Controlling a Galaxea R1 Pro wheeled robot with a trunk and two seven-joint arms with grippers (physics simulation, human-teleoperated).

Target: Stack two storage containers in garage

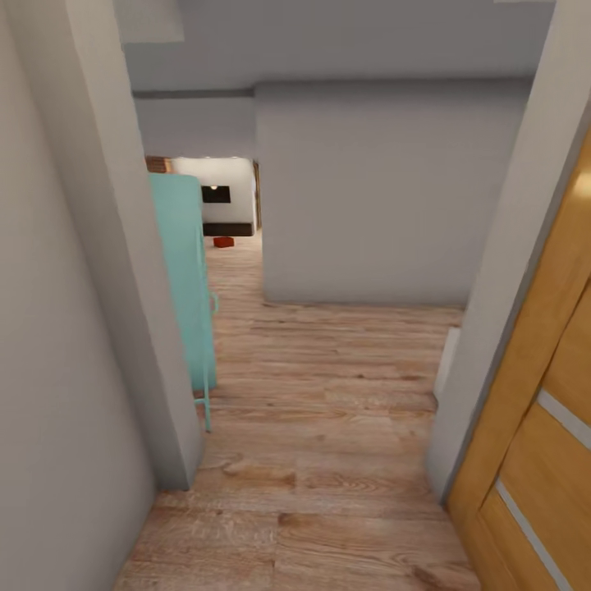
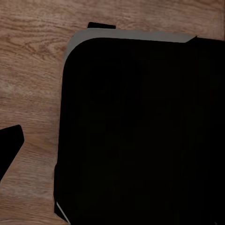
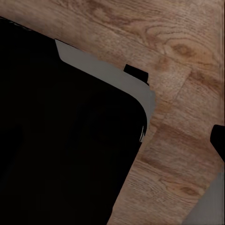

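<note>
Where a grey wall and turquoise cabinet are seen leftward, one storage container is set far off on the plank floor, an orange door rightward; fingers' state cannot be told.

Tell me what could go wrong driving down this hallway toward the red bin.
The teal cabinet juts past the left wall corner, narrowing the passage; the base could clip its legs. The wooden door stands close on the right, another possible snag. The storage container is far off and tiny, so its exact pose can't be judged yet.
</note>
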